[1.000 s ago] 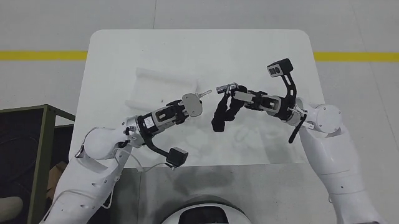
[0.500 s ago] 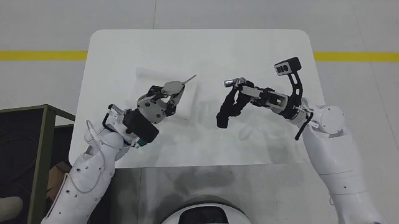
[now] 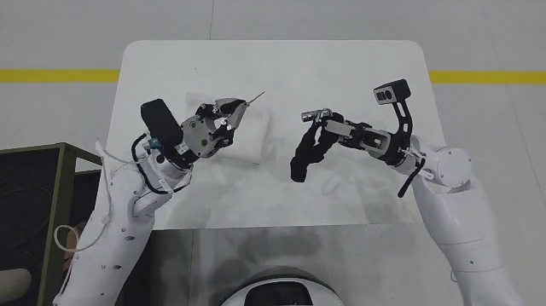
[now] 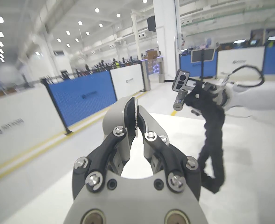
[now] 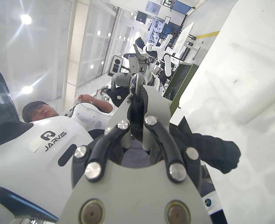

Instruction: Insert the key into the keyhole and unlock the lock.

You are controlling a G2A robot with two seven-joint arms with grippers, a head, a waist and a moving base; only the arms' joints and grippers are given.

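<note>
On the left of the white table [image 3: 341, 67] we see our left pincer [image 3: 232, 115] held over a low white rectangular block [image 3: 256, 142], pinched narrow on the thin flat silver metal key [image 3: 254, 98], whose blade sticks out towards the table's far right. Well apart to the right, the silver cylinder lock with a black fabric-sleeved cable [image 3: 305, 154] hangs from our right pincer [image 3: 334, 127], which is closed on it near the cylinder, the cable drooping towards the table
</note>
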